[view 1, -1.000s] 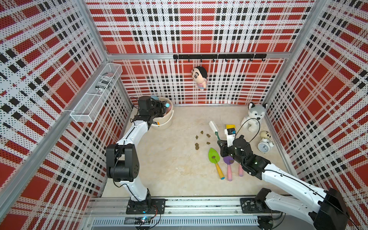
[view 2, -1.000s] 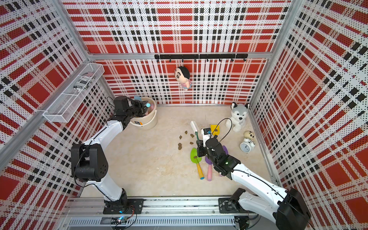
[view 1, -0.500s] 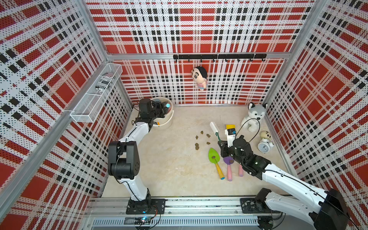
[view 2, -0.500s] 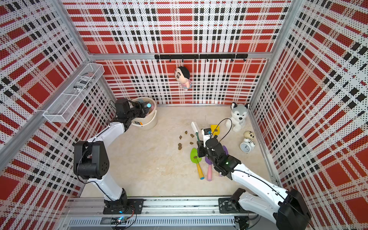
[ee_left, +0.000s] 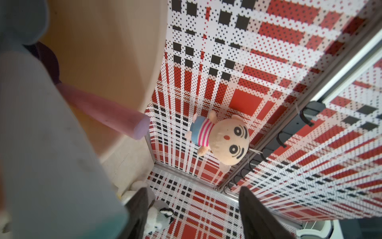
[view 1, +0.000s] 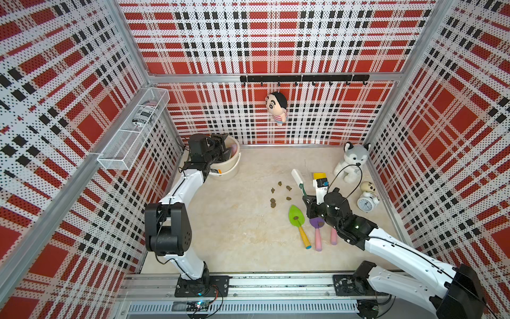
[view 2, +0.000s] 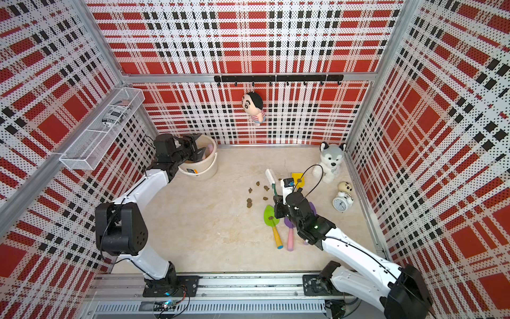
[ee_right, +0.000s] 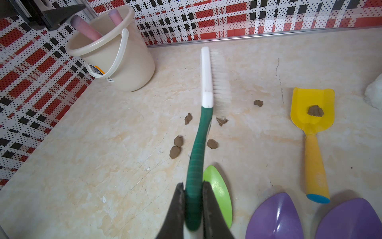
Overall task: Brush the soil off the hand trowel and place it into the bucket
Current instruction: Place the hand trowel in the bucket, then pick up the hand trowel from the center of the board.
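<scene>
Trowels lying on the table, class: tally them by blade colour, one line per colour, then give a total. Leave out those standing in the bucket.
Green trowel: 1
Purple trowels: 2
Yellow trowel: 1
Total: 4

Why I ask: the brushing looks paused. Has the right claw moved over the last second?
No. In a top view the right claw stays shut on the brush, beside the tip of the green trowel, as before.
</scene>
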You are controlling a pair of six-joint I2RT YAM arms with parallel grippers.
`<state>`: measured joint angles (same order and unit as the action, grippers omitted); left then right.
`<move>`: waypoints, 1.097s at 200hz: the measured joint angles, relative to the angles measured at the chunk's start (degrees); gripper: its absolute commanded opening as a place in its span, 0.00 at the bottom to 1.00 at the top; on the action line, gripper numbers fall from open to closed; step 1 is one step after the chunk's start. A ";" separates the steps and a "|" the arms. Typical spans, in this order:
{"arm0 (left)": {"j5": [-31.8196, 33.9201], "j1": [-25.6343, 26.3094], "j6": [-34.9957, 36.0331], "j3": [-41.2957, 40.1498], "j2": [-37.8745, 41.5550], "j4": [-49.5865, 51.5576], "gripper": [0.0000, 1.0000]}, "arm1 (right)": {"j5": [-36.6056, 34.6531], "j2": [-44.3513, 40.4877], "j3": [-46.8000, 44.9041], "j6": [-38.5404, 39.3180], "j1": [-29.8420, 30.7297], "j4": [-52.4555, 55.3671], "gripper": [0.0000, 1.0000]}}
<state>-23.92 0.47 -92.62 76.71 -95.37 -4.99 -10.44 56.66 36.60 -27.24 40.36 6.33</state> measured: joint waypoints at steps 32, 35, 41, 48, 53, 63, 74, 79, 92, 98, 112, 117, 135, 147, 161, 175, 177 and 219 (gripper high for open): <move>5.29 1.14 7.02 0.72 6.34 4.46 0.71 | 0.39 0.00 0.00 -0.94 0.00 -0.02 0.00; 5.88 1.42 7.80 0.72 7.15 4.92 0.71 | 0.42 0.00 0.00 -1.01 0.00 -0.04 0.00; 7.65 2.34 9.70 0.72 8.81 5.97 0.71 | 0.61 0.00 0.00 -1.25 -0.02 -0.09 0.00; 9.66 3.61 11.52 0.72 10.47 7.08 0.71 | 0.87 0.00 0.00 -1.53 -0.11 -0.15 0.00; 11.65 5.09 13.29 0.72 11.98 8.02 0.71 | 1.33 0.00 0.00 -1.90 -0.26 -0.20 0.00; 15.52 8.50 16.68 0.72 14.58 9.57 0.71 | 2.16 0.00 0.00 -2.58 -0.76 -0.28 0.00; 20.35 13.55 20.31 0.59 17.42 10.97 0.71 | 3.43 0.02 0.00 -3.69 -1.77 -0.55 0.00; 22.56 16.09 21.88 0.24 18.64 11.10 0.71 | 3.98 0.02 0.00 -4.11 -2.34 -0.66 0.00; 29.05 22.95 25.92 -1.75 22.10 11.30 0.71 | 5.38 0.02 0.00 -5.46 -3.89 -1.05 0.00; 31.63 26.01 27.50 -3.13 23.63 11.30 0.71 | 5.84 0.00 0.00 -5.90 -4.55 -1.27 0.00; 37.70 33.14 30.69 -7.13 26.69 10.99 0.71 | 6.75 -0.09 0.00 -6.97 -5.97 -1.81 0.00; 39.65 35.54 31.65 -8.59 27.41 10.93 0.71 | 7.04 -0.24 0.00 -7.30 -6.45 -1.90 0.00; 45.70 42.95 33.99 -13.51 27.98 10.58 0.71 | 7.80 -1.16 -0.02 -8.37 -8.04 -1.95 0.00; 48.59 47.39 34.62 -16.37 26.95 10.64 0.70 | 8.11 -2.01 -0.02 -8.87 -9.09 -1.95 0.00; 50.51 52.17 34.18 -18.62 24.46 10.75 0.70 | 8.35 -3.26 -0.13 -9.38 -10.38 -1.95 0.00; 51.98 56.68 33.18 -20.02 21.44 10.73 0.69 | 8.33 -4.57 -0.33 -9.75 -11.61 -1.92 0.00; 52.26 57.42 32.92 -20.20 20.96 10.67 0.69 | 8.35 -4.74 -0.37 -9.79 -11.78 -1.92 0.00; 52.33 67.43 27.89 -20.61 10.01 9.16 0.63 | 8.31 -7.37 -1.01 -10.12 -14.10 -1.31 0.00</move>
<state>28.40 67.90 -64.73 56.10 -85.36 4.16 -2.13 49.30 35.59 -37.36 26.26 5.02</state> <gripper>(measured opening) 0.663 0.135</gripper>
